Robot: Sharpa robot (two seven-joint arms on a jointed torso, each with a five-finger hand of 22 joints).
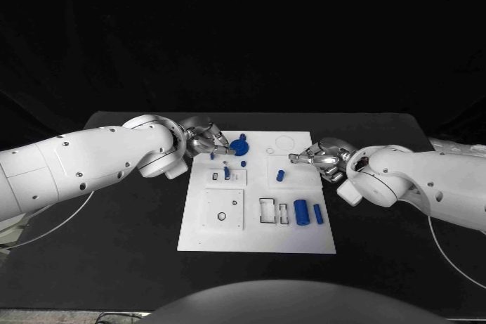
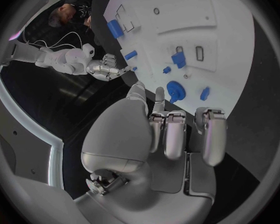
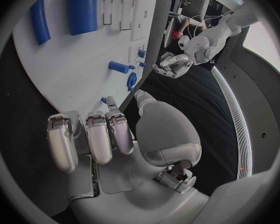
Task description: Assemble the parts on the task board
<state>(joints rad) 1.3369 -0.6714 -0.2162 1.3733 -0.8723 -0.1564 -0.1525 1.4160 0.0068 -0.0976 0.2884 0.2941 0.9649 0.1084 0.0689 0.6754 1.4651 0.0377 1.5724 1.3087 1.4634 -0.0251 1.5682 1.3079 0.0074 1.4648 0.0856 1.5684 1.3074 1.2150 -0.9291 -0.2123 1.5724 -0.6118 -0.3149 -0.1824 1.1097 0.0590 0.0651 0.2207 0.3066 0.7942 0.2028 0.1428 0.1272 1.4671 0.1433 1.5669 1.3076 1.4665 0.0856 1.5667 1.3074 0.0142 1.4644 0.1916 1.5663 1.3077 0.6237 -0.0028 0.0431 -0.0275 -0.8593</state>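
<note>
Head view: white board (image 1: 258,229) lies mid-table. Left hand (image 1: 206,143) sits at the board's far left corner, just beside a round blue knob (image 1: 240,145). Right hand (image 1: 320,159) sits at the board's right edge. Two blue cylinders (image 1: 302,212) lie side by side near that edge.

Left wrist view: left hand's fingers (image 2: 171,132) curled in, holding nothing; knob (image 2: 175,90) just beyond the fingertips.

Right wrist view: right hand's fingers (image 3: 97,137) curled over the board's edge, holding nothing.
</note>
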